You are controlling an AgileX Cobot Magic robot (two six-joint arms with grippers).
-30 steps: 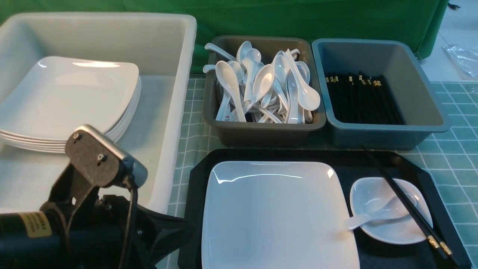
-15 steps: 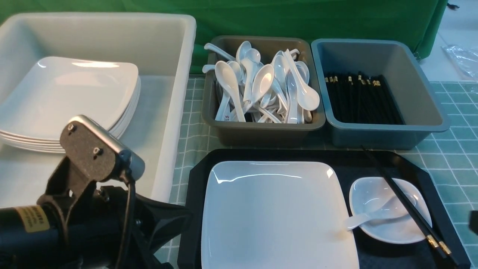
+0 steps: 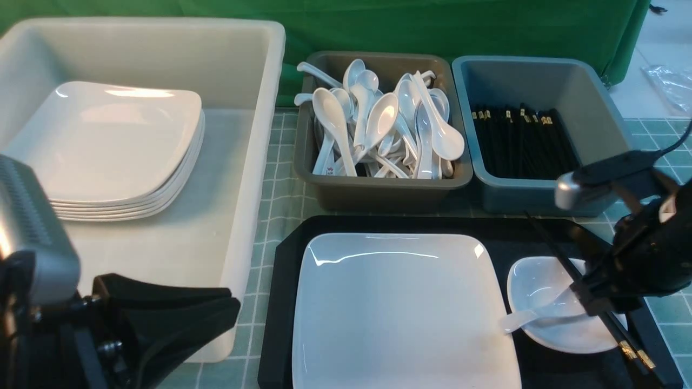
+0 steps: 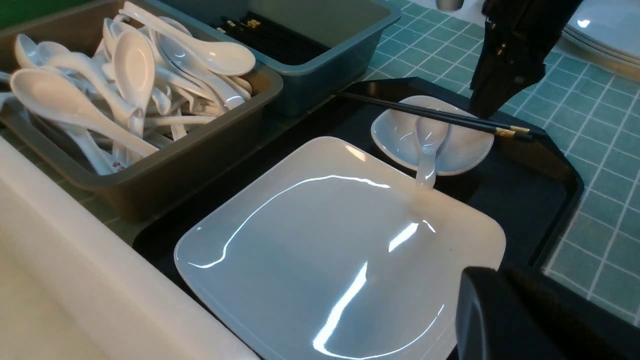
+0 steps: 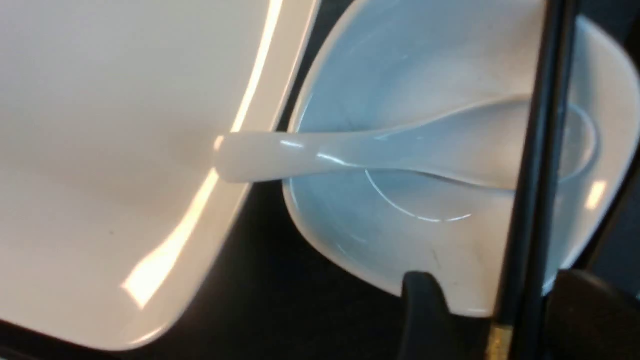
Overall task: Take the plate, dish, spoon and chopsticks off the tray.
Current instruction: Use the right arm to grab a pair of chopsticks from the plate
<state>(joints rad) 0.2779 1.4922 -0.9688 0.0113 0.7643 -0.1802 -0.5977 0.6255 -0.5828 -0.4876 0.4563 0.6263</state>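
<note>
Right fingers (image 5: pixel 425 320), angled down, straddle the chopsticks (image 5: pixel 545 150).

Your left arm (image 3: pixel 48 346) sits low in the near-left corner, and the left gripper (image 3: pixel 232 307) points forward and toward the right, its black jaws pressed together into a single wedge. Your right arm (image 3: pixel 657 243) reaches in from the right side with the wrist bent downward, so the right gripper (image 3: pixel 594 301) angles down and toward the middle. Its two black fingers (image 5: pixel 425 320) stand clearly apart, the jaws parted.
</note>
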